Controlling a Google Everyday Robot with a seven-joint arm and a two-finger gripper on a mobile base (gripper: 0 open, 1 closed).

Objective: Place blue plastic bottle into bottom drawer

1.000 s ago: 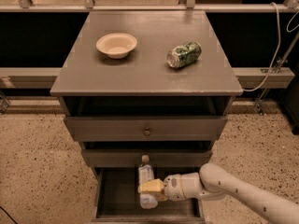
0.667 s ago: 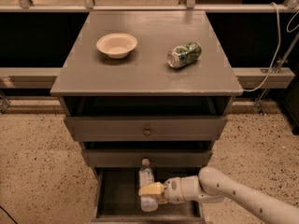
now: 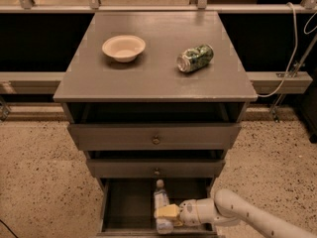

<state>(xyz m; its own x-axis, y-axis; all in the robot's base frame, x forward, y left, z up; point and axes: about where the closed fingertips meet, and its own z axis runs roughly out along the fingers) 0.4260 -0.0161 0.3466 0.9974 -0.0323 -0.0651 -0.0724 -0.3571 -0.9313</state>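
The blue plastic bottle point(image 3: 160, 202) is pale and clear with a white cap pointing toward the cabinet. It lies lengthwise inside the open bottom drawer point(image 3: 124, 207), right of the drawer's middle. My gripper point(image 3: 167, 212) reaches in from the lower right on a white arm. Its yellowish fingers point(image 3: 168, 210) sit across the bottle's lower body. The bottle seems to rest on or just above the drawer floor.
The grey cabinet top point(image 3: 153, 78) holds a cream bowl point(image 3: 124, 47) at the left and a crushed green can point(image 3: 195, 57) at the right. Two knobbed drawers point(image 3: 155, 139) sit above the bottom drawer. Speckled floor lies on both sides. A white cable point(image 3: 292, 48) hangs at the right.
The gripper and bottle have shifted slightly right and lower in the drawer. The bowl and can have not moved.
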